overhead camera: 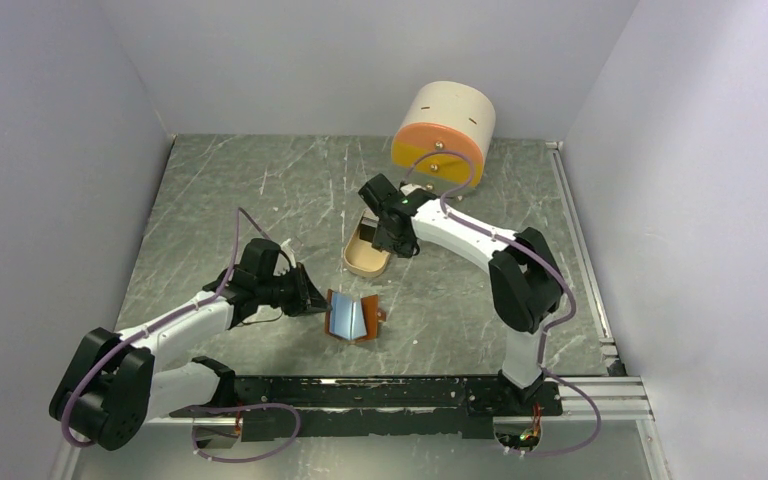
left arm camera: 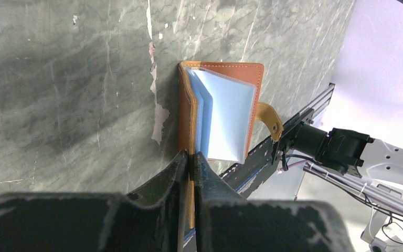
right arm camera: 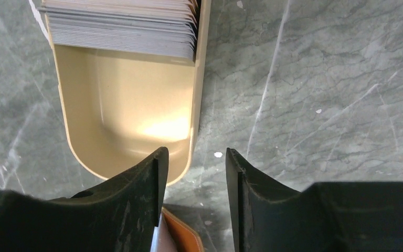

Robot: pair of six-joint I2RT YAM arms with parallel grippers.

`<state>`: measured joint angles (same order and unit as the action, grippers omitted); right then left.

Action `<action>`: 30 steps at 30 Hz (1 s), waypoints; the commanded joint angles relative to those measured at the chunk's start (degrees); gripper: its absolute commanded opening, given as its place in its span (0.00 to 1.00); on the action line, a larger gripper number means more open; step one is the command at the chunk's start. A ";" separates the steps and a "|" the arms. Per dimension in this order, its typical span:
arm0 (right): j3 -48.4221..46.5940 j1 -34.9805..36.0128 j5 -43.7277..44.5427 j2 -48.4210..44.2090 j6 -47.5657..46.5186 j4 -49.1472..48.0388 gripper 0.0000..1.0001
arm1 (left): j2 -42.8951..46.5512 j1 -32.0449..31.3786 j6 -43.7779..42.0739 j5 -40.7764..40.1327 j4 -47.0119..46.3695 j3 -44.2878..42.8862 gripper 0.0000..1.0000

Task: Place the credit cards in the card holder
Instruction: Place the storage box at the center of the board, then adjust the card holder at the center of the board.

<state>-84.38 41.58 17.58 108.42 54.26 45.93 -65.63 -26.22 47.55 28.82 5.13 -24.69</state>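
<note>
The left gripper (left arm camera: 191, 156) was clamped on one cover edge of the holder (left arm camera: 225, 100), which lay open near the desk's (overhead camera: 240, 200) front middle. Its clear pockets were fanned out and its snap tab (left arm camera: 269, 118) stuck out to the side. The right gripper (right arm camera: 194, 163) hovered with its jaws apart and nothing between them, over the rounded near end of the beige tray (right arm camera: 126, 105). The cards (right arm camera: 120, 29) sat stacked at the tray's far end. The tray sat just beyond the holder.
</note>
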 commanded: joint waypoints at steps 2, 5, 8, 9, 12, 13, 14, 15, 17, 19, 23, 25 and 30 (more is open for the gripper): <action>2.02 -0.30 -2.44 -4.14 -5.99 -1.75 0.51 | 1.28 -0.33 0.17 0.83 -1.77 -1.09 0.13; 2.78 0.06 -3.20 -6.09 -8.40 -1.68 0.52 | 0.90 -0.28 0.61 0.65 -2.04 -1.41 0.12; 7.71 1.14 -7.18 -11.92 -11.63 -6.25 0.54 | 1.20 -0.33 1.06 0.13 -2.06 -1.59 0.12; 9.66 1.69 -9.00 -13.84 -12.53 -8.22 0.55 | 1.47 -0.31 1.36 0.03 -2.42 -1.38 0.12; 15.80 4.08 -12.87 -18.94 -14.11 -13.29 0.54 | 1.85 -0.27 2.00 0.14 -3.60 -0.83 0.12; 16.86 5.00 -13.35 -19.94 -14.17 -13.90 0.54 | 1.82 -0.31 2.02 0.07 -3.66 -0.74 0.12; 17.50 5.90 -13.85 -20.58 -14.44 -14.02 0.55 | 1.73 -0.32 1.98 0.08 -3.56 -0.64 0.13; 18.00 6.94 -13.97 -21.09 -14.75 -13.95 0.59 | 1.61 -0.28 1.87 0.02 -3.50 -0.63 0.13; 19.29 9.29 -12.89 -22.25 -15.12 -14.41 0.65 | 1.40 -0.33 1.69 -0.07 -3.41 -0.45 0.13; 21.45 11.15 -12.60 -23.18 -15.38 -16.21 0.66 | 1.10 -0.33 1.67 -0.02 -3.61 -0.37 0.13; 23.62 12.63 -12.11 -22.07 -14.85 -17.36 0.59 | 0.64 -0.33 1.83 0.02 -4.22 0.04 0.14; 24.24 13.06 -12.08 -21.02 -14.79 -18.07 0.56 | 0.67 -0.31 2.13 0.04 -4.55 0.32 0.16; 25.48 13.61 -11.46 -17.56 -14.46 -19.57 0.56 | 0.72 -0.32 3.46 1.75 -6.01 1.29 0.22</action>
<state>-59.92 54.63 5.37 88.23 39.99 28.73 -64.84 -26.22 49.56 28.77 2.66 -24.53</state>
